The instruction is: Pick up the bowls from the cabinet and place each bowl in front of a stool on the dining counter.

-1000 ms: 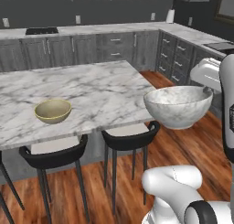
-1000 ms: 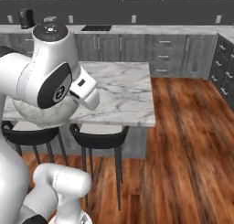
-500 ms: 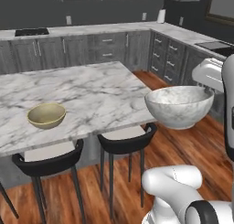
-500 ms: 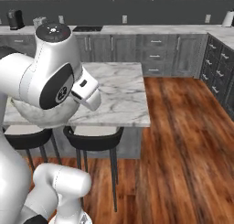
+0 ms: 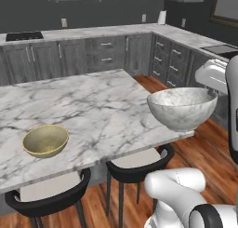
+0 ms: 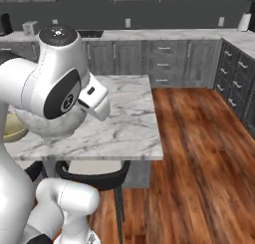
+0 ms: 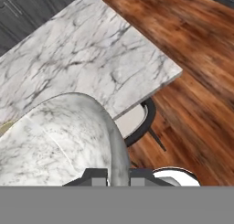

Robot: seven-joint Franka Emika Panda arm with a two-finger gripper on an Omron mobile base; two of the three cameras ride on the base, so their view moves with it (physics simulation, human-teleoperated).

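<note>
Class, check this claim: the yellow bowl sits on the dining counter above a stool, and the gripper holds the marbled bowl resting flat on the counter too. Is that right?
Not quite. The marbled bowl is not resting on the dining counter; the left base view shows it held in the air past the counter's edge, its rim clamped between the fingers. The yellow bowl does sit on the counter above a stool.

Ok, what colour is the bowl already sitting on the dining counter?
Mustard-yellow and glossy: the bowl on the white marble dining counter shows best in the left base view.

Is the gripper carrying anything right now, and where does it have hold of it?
Yes: the gripper holds the marbled bowl, its fingers shut on the rim, one inside and one outside the wall.
</note>
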